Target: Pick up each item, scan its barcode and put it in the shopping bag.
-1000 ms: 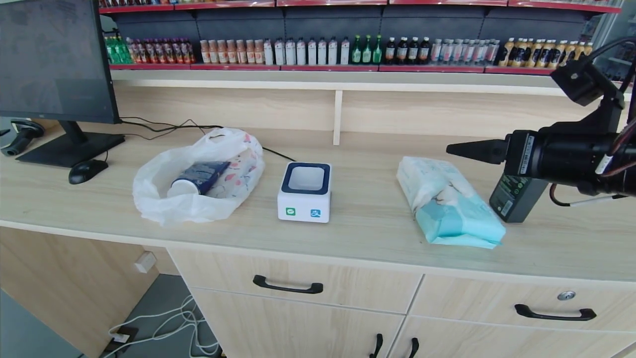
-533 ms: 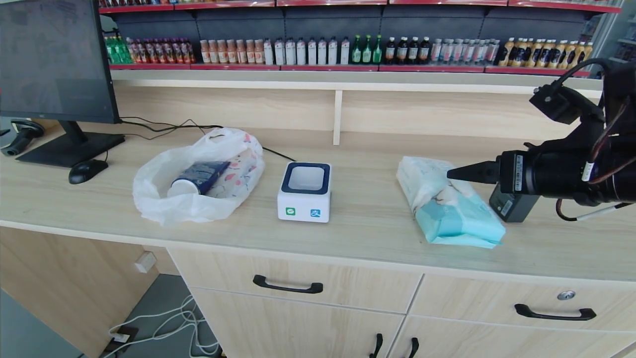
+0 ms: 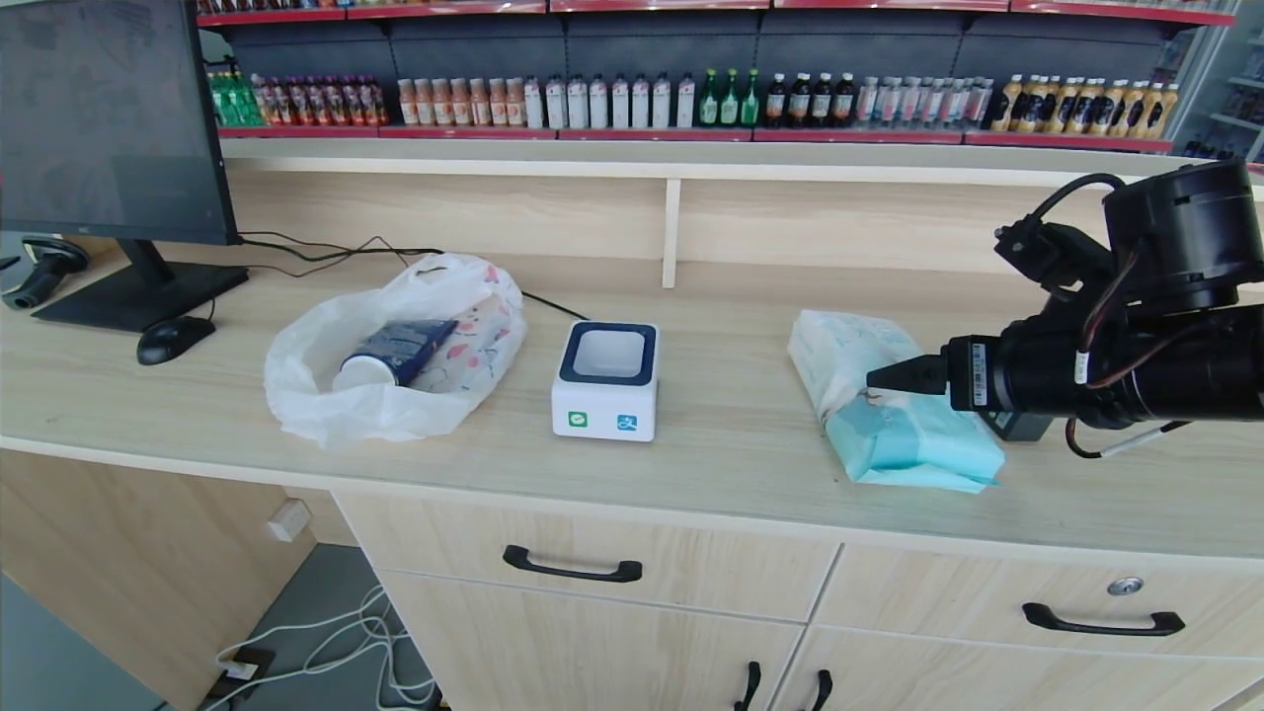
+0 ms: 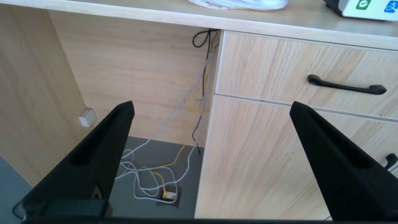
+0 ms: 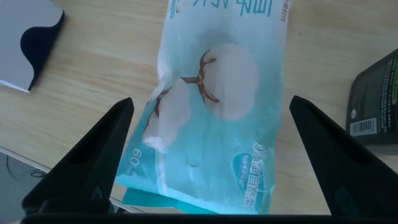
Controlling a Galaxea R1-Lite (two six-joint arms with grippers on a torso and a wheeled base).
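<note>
Our right gripper (image 3: 874, 378) hangs over the middle of the tissue pack (image 3: 889, 434) with its fingers spread wide and nothing held. In the right wrist view the pack (image 5: 214, 106) lies in the gap under them. The pack is soft, teal and white, and lies flat on the counter (image 3: 731, 464). Its near end is close to the front edge. It carries a cotton-boll picture and some print.

Just beside the pack, on the side away from the scanner, stands a dark box (image 5: 376, 106) with a white barcode label. In the head view our arm hides most of the box.

Bare counter separates the pack from the scanner (image 3: 604, 385), a white block with a dark blue rim and two small square icons on its front, one green and one blue.

Past the scanner the white shopping bag (image 3: 326, 395) lies with its mouth open. In it are a dark blue tube (image 3: 395, 354) with a white cap and a flowered pack (image 3: 474, 341).

Farther along stand a mouse (image 3: 173, 339) and a monitor (image 3: 99, 118).

Our left gripper (image 4: 211, 107) is below counter level, facing the drawer fronts (image 4: 298, 68), its fingers wide apart and empty.
</note>
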